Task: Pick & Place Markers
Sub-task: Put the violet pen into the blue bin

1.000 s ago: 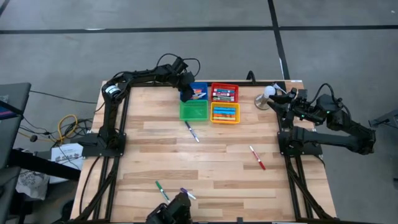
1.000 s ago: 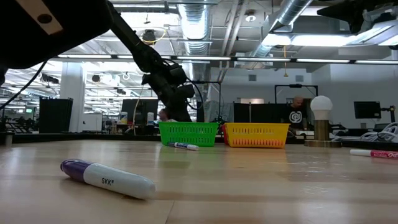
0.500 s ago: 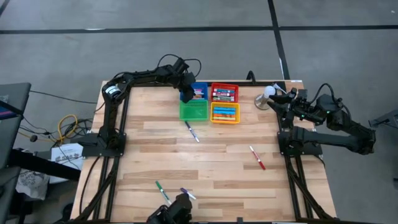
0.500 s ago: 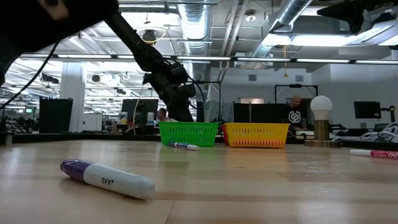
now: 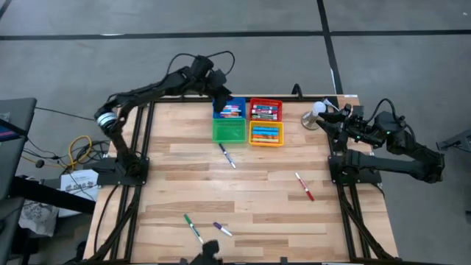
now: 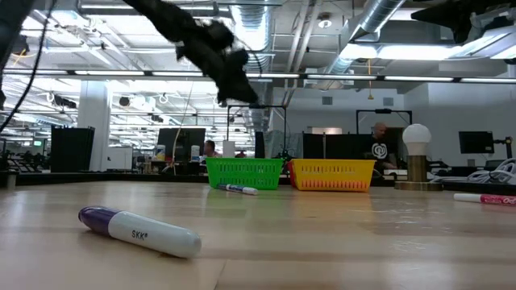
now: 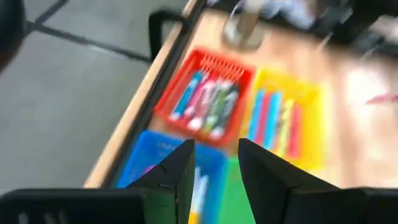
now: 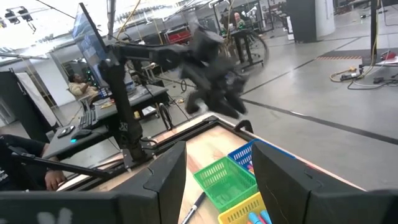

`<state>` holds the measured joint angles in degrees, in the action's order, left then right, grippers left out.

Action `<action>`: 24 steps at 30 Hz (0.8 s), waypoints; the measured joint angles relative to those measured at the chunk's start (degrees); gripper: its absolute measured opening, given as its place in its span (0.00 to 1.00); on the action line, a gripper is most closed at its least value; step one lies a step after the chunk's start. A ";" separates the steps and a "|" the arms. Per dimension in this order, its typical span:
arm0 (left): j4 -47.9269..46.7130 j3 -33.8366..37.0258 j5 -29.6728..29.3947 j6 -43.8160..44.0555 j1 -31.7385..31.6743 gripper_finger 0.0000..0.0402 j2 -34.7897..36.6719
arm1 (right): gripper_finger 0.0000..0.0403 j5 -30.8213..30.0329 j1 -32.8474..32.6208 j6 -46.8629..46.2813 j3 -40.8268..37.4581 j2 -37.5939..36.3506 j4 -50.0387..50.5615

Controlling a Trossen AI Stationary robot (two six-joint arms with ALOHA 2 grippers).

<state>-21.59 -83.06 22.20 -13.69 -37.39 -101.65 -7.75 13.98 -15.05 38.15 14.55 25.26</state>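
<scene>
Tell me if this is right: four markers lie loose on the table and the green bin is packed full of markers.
Not quite. In the high view the green bin looks empty; the red bin, yellow bin and blue bin hold markers. Four loose markers is right.
</scene>
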 joint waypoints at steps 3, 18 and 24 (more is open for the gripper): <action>-0.15 1.85 0.43 6.17 2.41 0.30 5.65 | 0.42 0.00 0.00 0.00 0.00 0.00 0.00; 0.03 18.98 -9.86 31.21 29.84 0.28 30.39 | 0.42 0.14 0.00 0.01 0.00 0.00 0.00; 3.25 23.05 -16.12 46.16 41.66 0.28 32.33 | 0.42 0.24 0.00 0.00 0.00 0.00 0.00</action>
<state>-18.33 -60.01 6.08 32.47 4.26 -69.32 -7.51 13.98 -15.05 38.15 14.55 25.26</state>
